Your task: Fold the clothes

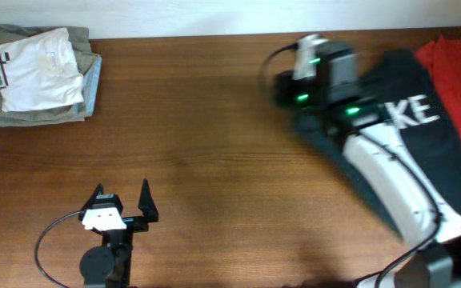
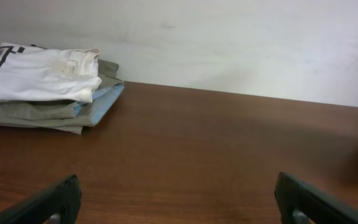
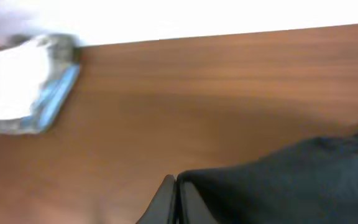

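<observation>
Currently my right pincer [image 3: 174,200] is pinched tight on an edge of the black T-shirt [image 1: 446,156]. The shirt lies rumpled at the right of the surface [image 1: 214,160], white "KE" lettering showing, beside the red T-shirt [image 1: 454,68]. My left pincer [image 1: 122,200] gapes wide, empty.

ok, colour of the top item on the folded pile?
White top item; clearest in left wrist view.

- black T-shirt [image 1: 446,152], white lettering
- red T-shirt [image 1: 458,72], white print, right edge
- folded pile [image 1: 38,72], far left corner — white over olive and pale blue
- desk [image 1: 214,120] — brown wood grain
</observation>
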Controlling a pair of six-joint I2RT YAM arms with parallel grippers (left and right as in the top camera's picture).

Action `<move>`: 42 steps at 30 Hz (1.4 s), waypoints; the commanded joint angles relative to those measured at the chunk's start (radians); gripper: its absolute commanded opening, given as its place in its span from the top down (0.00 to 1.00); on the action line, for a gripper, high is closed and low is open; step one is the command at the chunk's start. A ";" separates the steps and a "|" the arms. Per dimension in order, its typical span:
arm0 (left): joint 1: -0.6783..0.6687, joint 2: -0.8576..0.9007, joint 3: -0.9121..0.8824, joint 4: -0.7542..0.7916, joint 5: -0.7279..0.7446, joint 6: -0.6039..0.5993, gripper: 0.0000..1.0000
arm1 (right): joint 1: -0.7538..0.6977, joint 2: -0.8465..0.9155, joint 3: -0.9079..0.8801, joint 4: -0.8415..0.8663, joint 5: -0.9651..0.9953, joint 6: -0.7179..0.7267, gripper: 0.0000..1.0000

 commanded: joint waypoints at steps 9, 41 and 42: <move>0.006 -0.005 -0.005 -0.001 -0.006 -0.008 0.01 | 0.404 0.188 0.179 0.008 -0.005 0.076 0.17; 0.006 1.319 0.722 -0.526 0.306 -0.020 0.01 | -0.541 0.188 0.687 -0.961 0.210 0.030 0.01; 0.006 1.401 0.722 -0.537 0.263 -0.057 0.01 | -0.541 0.188 0.687 -0.961 0.210 0.030 0.02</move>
